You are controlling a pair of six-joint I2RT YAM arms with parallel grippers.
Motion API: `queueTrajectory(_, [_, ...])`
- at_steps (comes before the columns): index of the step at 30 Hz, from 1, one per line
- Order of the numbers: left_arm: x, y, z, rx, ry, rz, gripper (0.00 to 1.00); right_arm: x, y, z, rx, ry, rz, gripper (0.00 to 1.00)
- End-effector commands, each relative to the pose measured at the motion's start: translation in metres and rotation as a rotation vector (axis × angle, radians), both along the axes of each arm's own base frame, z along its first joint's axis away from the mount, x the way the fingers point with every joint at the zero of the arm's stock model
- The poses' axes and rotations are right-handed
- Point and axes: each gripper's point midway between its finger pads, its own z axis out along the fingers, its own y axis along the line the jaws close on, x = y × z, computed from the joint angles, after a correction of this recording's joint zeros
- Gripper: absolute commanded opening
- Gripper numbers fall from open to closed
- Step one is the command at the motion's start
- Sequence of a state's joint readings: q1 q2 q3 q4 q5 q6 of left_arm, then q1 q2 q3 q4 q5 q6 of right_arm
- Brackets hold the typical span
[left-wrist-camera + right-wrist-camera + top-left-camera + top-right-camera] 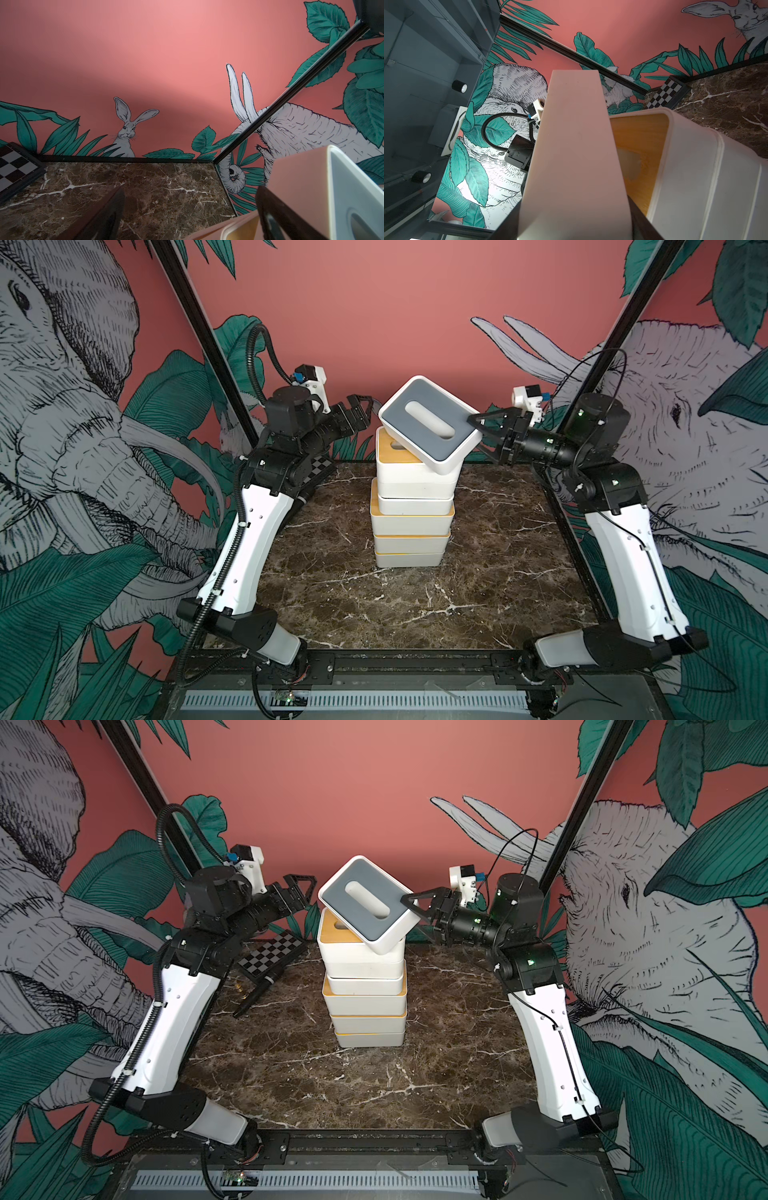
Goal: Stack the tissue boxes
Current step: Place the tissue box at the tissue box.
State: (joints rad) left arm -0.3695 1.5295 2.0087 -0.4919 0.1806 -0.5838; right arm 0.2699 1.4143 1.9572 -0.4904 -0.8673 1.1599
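A: Where's the grey-lidded tissue box (pixel 428 423)?
B: Tilted over the stack of tissue boxes (pixel 411 526), mid-bench (pixel 498 572). Its low side sits at the top bamboo lid (pixel 388 454). Can't tell whether they touch.
A: Jaws?
B: Right jaws clamp its right rim, one finger on the lid, one underneath. Left jaws wide, holding nothing, just beside its left corner.
A: Anything else?
B: Checkerboard case (pixel 270 955), far-left corner.

both top views look down from high at the front over the whole table (pixel 374 605) and the stack of tissue boxes (pixel 411 526). the left wrist view faces the back wall (pixel 166 52) across the table; the right wrist view, hard against the grey-lidded tissue box (pixel 575 155), shares the checkerboard case (pixel 12 168) with it.
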Motion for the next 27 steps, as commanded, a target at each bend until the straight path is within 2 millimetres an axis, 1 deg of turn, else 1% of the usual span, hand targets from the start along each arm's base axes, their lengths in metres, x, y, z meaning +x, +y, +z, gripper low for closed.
queueTrajectory(1, [-0.014, -0.002, 0.031, -0.046, -0.077, -0.049, 0.99, -0.004, -0.004, 0.024, 0.04, -0.092, -0.011, 0.61])
queueTrajectory(9, [-0.014, -0.002, 0.024, -0.041, -0.061, -0.045, 0.99, 0.004, -0.006, 0.022, 0.055, -0.056, -0.03, 0.72])
queueTrajectory(14, [-0.014, -0.002, 0.027, -0.044, -0.067, -0.047, 0.99, 0.008, -0.008, 0.016, 0.047, -0.043, -0.047, 0.73])
queueTrajectory(22, [-0.012, -0.007, 0.027, -0.038, -0.069, -0.072, 0.99, 0.012, -0.017, -0.003, 0.018, -0.023, -0.091, 0.82])
queueTrajectory(27, [-0.012, -0.012, 0.024, -0.037, -0.064, -0.102, 0.98, 0.015, -0.018, -0.007, -0.004, -0.032, -0.1, 0.85])
